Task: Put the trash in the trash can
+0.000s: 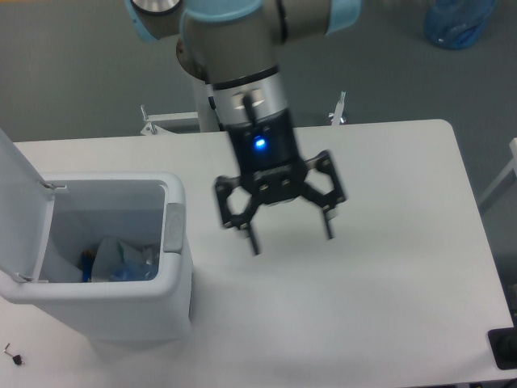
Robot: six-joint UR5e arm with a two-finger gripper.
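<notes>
The white trash can (174, 267) stands at the left of the table with its flip lid (20, 206) swung open to the left and a grey panel (174, 228) on its right rim. Inside it lies the clear crushed plastic bottle (121, 260) with a blue cap. The crumpled white paper wrapper does not show clearly; it may be inside the can, I cannot tell. My gripper (292, 236) hangs above the table's middle, to the right of the can. It is open and empty, its fingers spread wide.
The white table (388, 307) ends at its right edge near x 600. A blue bag-like object (459, 23) lies on the floor at the top right. A small dark object (14, 356) lies at the table's front left corner.
</notes>
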